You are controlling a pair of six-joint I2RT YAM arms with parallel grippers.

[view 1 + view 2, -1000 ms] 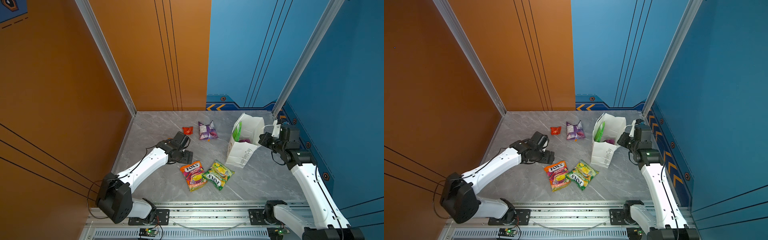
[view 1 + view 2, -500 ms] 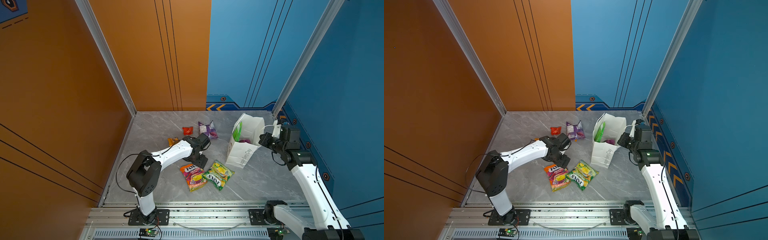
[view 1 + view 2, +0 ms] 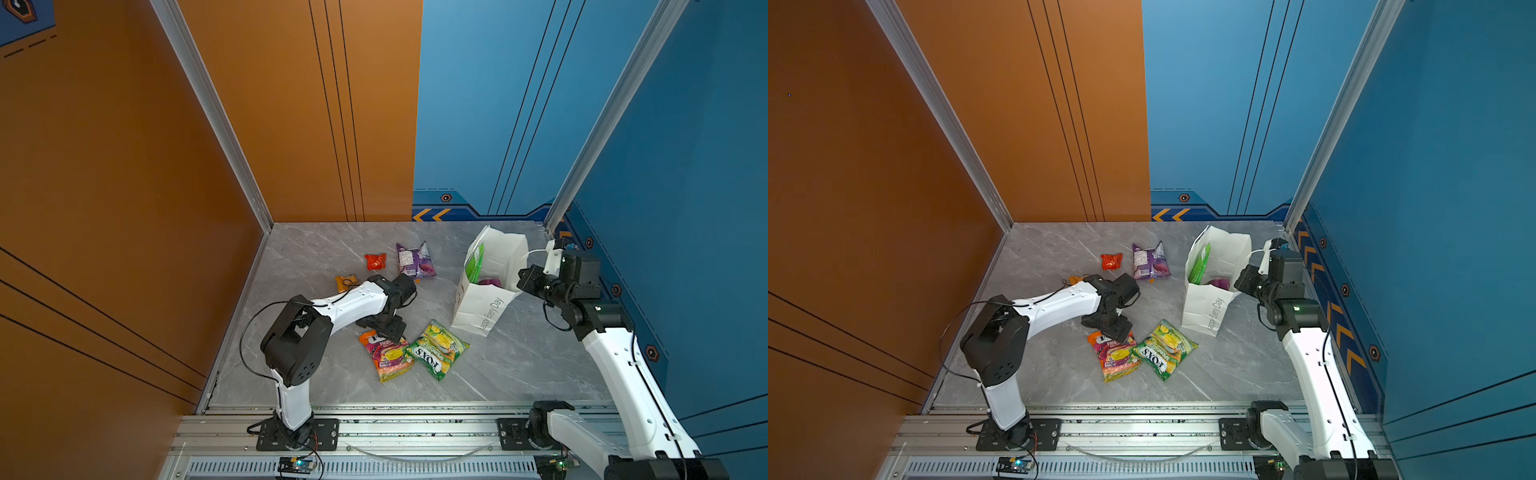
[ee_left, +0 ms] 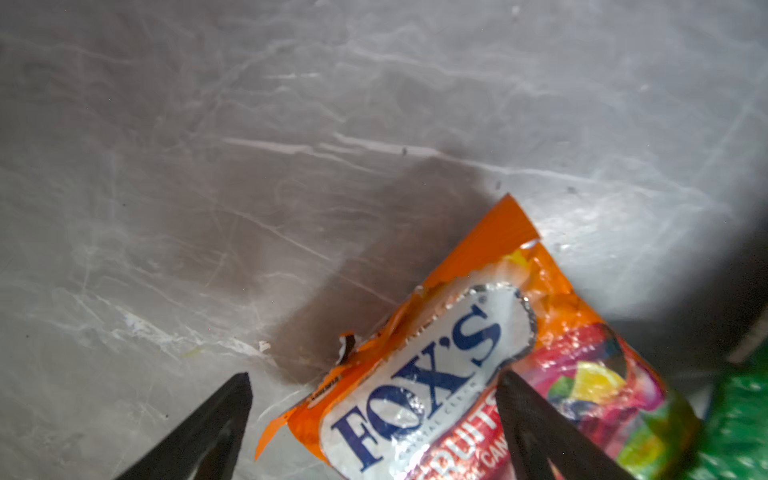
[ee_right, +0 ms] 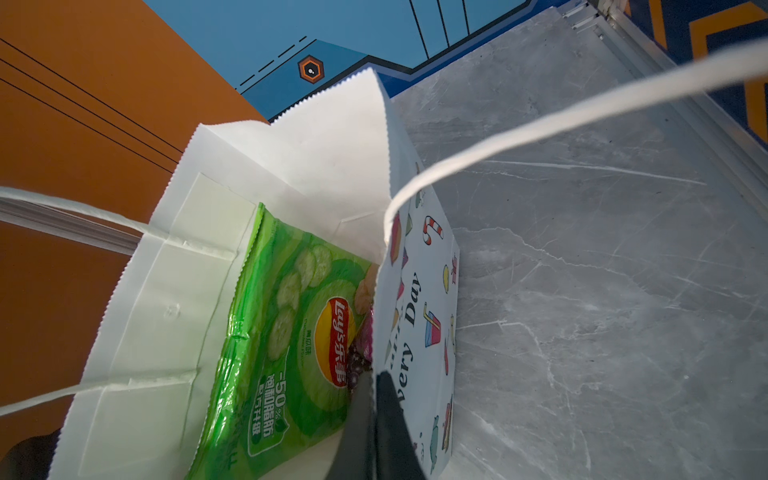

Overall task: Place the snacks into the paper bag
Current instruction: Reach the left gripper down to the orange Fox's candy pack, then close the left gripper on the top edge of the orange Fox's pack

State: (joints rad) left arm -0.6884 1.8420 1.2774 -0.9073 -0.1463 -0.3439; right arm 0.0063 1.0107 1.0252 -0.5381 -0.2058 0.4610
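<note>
A slip is judged the chief risk: the orange FOX'S bag [image 4: 457, 345] is glossy and crumpled, and if only its thin top seam is pinched, it may be pulled free or torn at the lift. The green FOX'S bag [image 3: 436, 349] lies touching it and could be dragged along. The paper bag [image 3: 482, 307] is seen leaning, so it could be toppled if the pinch on its wall were lost.

The left hand [image 4: 374, 376] is released wide, low over the orange bag's top corner. One finger is placed above the logo, the other above bare bench [image 4: 208, 166] just beside the bag's edge. The right hand [image 5: 376, 380] is clenched on the paper bag's near wall, with the Lay's bag [image 5: 291, 332] inside, just beyond it.
</note>
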